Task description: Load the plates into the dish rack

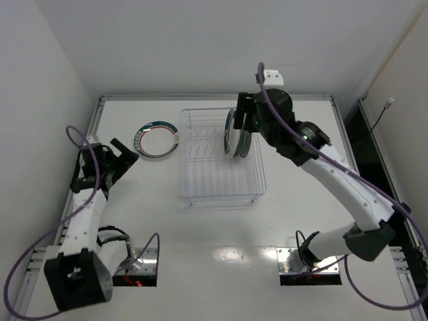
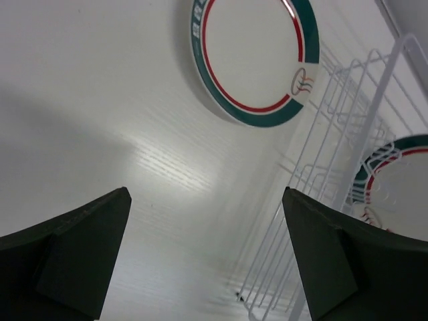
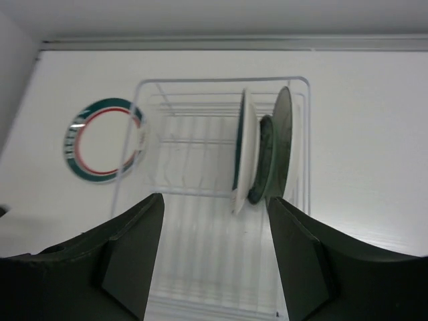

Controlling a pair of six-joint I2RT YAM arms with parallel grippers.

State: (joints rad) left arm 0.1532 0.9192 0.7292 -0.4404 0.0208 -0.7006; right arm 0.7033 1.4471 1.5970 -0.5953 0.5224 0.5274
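The rack (image 1: pixel 221 195) sits mid-frame in the top view, on the table (image 1: pixel 221 234). One plate (image 1: pixel 157 140) lies on the table just left of the rack's upper left corner. Three standing plates (image 1: pixel 238 134) lean on edge in the rack's upper right part, packed side by side. The right gripper (image 1: pixel 241 114) is at their upper edge. The left gripper (image 1: pixel 128 152) is to the lower left of the lying plate, near it.
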